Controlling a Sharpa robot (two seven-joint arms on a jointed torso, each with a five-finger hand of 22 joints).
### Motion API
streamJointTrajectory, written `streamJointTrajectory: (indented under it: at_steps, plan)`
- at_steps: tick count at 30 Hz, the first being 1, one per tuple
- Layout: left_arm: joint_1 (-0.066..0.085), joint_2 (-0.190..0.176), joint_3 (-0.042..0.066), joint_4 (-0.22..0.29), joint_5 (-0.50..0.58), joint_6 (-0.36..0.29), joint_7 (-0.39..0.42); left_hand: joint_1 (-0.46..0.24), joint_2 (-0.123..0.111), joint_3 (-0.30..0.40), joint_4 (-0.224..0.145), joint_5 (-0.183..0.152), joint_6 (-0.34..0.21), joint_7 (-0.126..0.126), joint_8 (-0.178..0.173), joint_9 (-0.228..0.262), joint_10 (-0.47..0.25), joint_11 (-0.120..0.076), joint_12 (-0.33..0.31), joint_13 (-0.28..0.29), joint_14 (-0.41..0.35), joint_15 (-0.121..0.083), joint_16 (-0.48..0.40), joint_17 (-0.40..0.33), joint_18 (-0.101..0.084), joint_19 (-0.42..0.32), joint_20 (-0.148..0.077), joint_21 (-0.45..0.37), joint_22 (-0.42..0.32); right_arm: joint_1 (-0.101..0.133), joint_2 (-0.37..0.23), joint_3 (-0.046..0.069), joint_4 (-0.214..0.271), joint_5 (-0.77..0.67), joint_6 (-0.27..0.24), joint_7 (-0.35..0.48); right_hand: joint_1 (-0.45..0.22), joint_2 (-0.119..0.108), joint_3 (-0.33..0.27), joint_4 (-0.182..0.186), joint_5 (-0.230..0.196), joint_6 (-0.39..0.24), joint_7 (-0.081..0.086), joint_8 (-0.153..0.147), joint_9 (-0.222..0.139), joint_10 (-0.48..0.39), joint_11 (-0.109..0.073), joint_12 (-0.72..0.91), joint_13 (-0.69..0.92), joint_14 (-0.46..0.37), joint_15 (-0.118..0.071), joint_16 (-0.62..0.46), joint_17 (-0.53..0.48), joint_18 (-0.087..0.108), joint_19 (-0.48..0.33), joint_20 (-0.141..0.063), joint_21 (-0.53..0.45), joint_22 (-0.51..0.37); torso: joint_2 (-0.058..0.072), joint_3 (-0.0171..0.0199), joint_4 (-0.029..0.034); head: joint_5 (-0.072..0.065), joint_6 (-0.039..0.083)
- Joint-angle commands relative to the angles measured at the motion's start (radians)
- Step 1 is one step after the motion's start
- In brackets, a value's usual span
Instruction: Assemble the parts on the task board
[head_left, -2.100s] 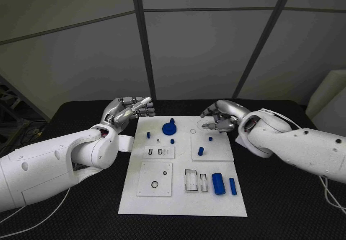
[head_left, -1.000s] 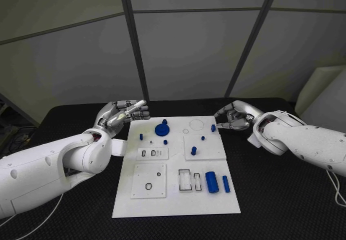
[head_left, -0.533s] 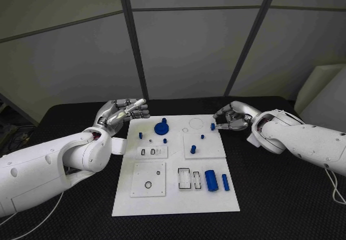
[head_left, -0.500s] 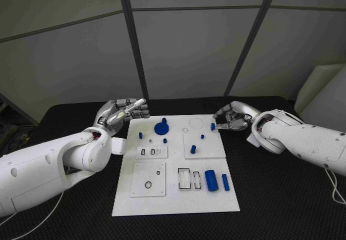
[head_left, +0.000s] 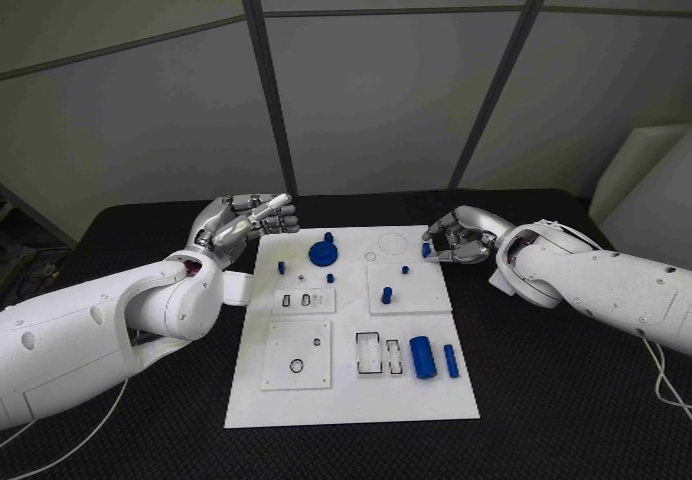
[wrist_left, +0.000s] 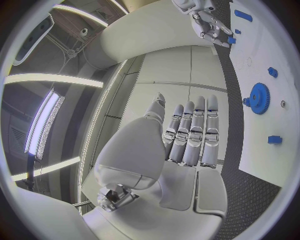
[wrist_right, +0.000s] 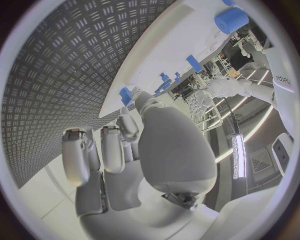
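Compared with a couple of seconds back, we see the right robot hand (head_left: 459, 238) has slid outward, off the far right corner of the task board (head_left: 433, 400) to just beside its right edge. The left robot hand (head_left: 245, 222) has barely budged.

Right now the right one has its fingers curled in, and the tips are around a small blue peg (head_left: 426, 247) right at the board's far right edge. The left wrist view shows the same: blue bit at the fingertips.

The left one sits raised by the far left corner of the board, fingers stretched out side by side, holding nothing.

Rest of the parts we spot on the board:
- blue gear (head_left: 325, 252) near the far edge, left of centre
- two short pegs (head_left: 387, 295) on the raised right-hand tile, well apart from each other
- big blue cylinder (head_left: 423, 357) lying next to a thin blue bar (head_left: 450, 360) on the near right side, just beside some rectangular slots (head_left: 371, 355)

Board lies in the middle of the black desk (head_left: 577, 400).
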Motion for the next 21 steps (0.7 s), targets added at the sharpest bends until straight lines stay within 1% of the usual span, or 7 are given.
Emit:
streamJointTrajectory:
  at_steps: [1, 4, 8, 16, 17, 21]
  plan:
    - [0.001, 0.002, 0.001, -0.001, 0.000, 0.007, 0.004, -0.002, 0.009, -0.002, -0.006, -0.005, 0.006, 0.002, -0.006, 0.000, 0.005, -0.001, -0.006, -0.001, 0.001, 0.001, -0.004, 0.001, -0.004, 0.003, -0.001, -0.006, -0.002, -0.001, 0.006, 0.001, -0.001, -0.032, -0.007, -0.016, -0.002, 0.012, 0.002, -0.003, 0.005, 0.003, 0.001, 0.004, 0.000, 0.005, -0.001, 0.007, 0.002, 0.053, 0.000, 0.004, 0.036, -0.015, 0.104, 0.001, 0.006, 0.263, -0.001, -0.0002, -0.0013, 0.001, -0.005]
    - [0.001, 0.002, 0.001, -0.001, 0.000, 0.007, 0.004, -0.002, 0.009, -0.002, -0.006, -0.005, 0.006, 0.002, -0.006, 0.000, 0.005, 0.000, -0.007, -0.001, 0.001, 0.001, -0.004, 0.001, -0.004, 0.003, -0.001, -0.006, -0.002, -0.003, 0.011, 0.001, -0.006, -0.034, -0.008, -0.021, -0.003, 0.013, 0.003, -0.003, 0.005, 0.005, 0.001, 0.005, 0.000, 0.007, -0.001, 0.009, 0.004, 0.053, 0.000, 0.004, 0.036, -0.015, 0.104, 0.001, 0.006, 0.263, 0.000, 0.0001, -0.0002, -0.001, -0.008]
    - [0.001, 0.001, 0.001, -0.002, 0.000, 0.007, 0.003, -0.002, 0.009, -0.002, -0.006, -0.005, 0.006, 0.002, -0.006, 0.000, 0.005, 0.000, -0.007, -0.001, 0.001, 0.001, -0.004, 0.001, -0.004, 0.003, -0.001, -0.007, -0.002, -0.004, 0.016, 0.001, -0.012, -0.035, -0.012, -0.032, -0.008, 0.020, 0.005, -0.003, 0.006, 0.017, -0.001, 0.007, 0.001, 0.009, -0.003, 0.013, 0.007, 0.053, -0.001, 0.005, 0.037, -0.015, 0.104, 0.001, 0.006, 0.263, -0.001, 0.0001, 0.0003, -0.001, -0.009]
    - [0.001, 0.000, 0.001, -0.002, 0.000, 0.006, 0.002, -0.002, 0.009, -0.002, -0.006, -0.005, 0.006, 0.002, -0.006, 0.000, 0.005, 0.000, -0.007, -0.001, 0.001, 0.001, -0.004, 0.001, -0.004, 0.003, -0.001, -0.007, -0.002, -0.005, 0.019, 0.001, -0.017, -0.035, -0.010, -0.043, -0.014, 0.029, 0.009, -0.006, 0.008, 0.037, -0.004, 0.011, 0.002, 0.016, -0.005, 0.023, 0.015, 0.055, -0.003, 0.007, 0.041, -0.015, 0.104, -0.001, 0.006, 0.263, -0.001, 0.0005, -0.0007, 0.001, -0.007]
    - [0.001, 0.000, 0.001, -0.002, 0.000, 0.006, 0.001, -0.002, 0.009, -0.002, -0.006, -0.005, 0.006, 0.002, -0.006, 0.000, 0.005, 0.000, -0.007, -0.001, 0.001, 0.001, -0.004, 0.001, -0.004, 0.003, -0.001, -0.007, -0.002, -0.005, 0.019, 0.001, -0.017, -0.035, -0.009, -0.043, -0.015, 0.030, 0.009, -0.006, 0.008, 0.039, -0.004, 0.011, 0.002, 0.019, -0.006, 0.028, 0.019, 0.055, -0.003, 0.008, 0.043, -0.015, 0.104, -0.001, 0.006, 0.263, -0.001, 0.0013, -0.0012, 0.001, -0.007]
    - [0.001, 0.000, 0.001, -0.002, 0.000, 0.005, -0.001, -0.003, 0.010, -0.003, -0.006, -0.005, 0.006, 0.003, -0.007, 0.000, 0.005, 0.000, -0.008, -0.001, 0.001, 0.002, -0.006, 0.001, -0.004, 0.003, -0.001, -0.008, -0.003, -0.005, 0.021, 0.001, -0.017, -0.035, -0.005, -0.049, -0.021, 0.036, 0.012, -0.008, 0.009, 0.055, -0.006, 0.014, 0.004, 0.027, -0.008, 0.042, 0.030, 0.055, -0.005, 0.008, 0.044, -0.015, 0.104, -0.002, 0.006, 0.263, 0.000, 0.0011, -0.0010, -0.003, -0.006]
